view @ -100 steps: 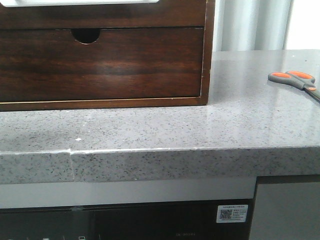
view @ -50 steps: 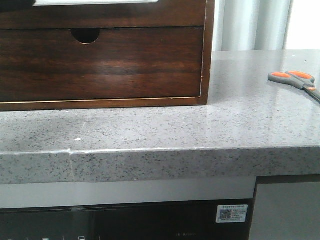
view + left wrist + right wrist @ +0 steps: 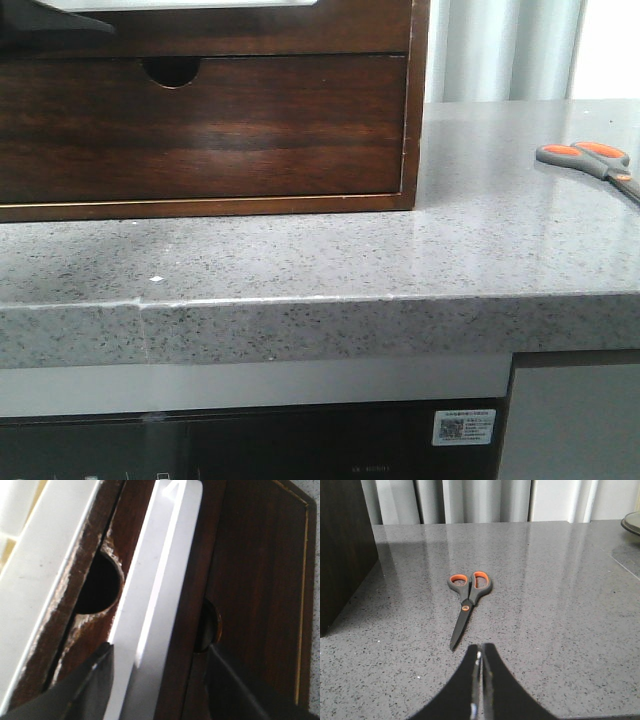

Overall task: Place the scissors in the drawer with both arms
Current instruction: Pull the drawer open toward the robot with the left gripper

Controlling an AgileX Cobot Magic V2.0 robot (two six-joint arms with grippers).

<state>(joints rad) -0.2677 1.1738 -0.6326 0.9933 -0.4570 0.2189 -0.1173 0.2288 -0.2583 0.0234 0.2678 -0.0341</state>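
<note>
The scissors [image 3: 590,160], grey-handled with orange-lined loops, lie flat on the grey counter at the far right. In the right wrist view the scissors [image 3: 467,602] point their blades toward my right gripper [image 3: 481,649], which is shut, holds nothing and sits just short of the blade tips. The drawer [image 3: 250,35] is the upper dark brown front with a white strip along its top. My left gripper [image 3: 160,647] is open, with the white strip [image 3: 160,580] of the drawer between its fingers. In the front view only a black part of the left gripper [image 3: 60,20] shows at the top left.
Below the drawer is a second dark front with a half-round notch [image 3: 172,70]. The wooden cabinet's side [image 3: 340,550] stands left of the scissors. The counter's front edge [image 3: 320,300] runs across the front view. A dish rim [image 3: 632,522] sits at the far right.
A black part of my left gripper has come into the front view at the top left, over the drawer's white strip. The scissors have not moved.
</note>
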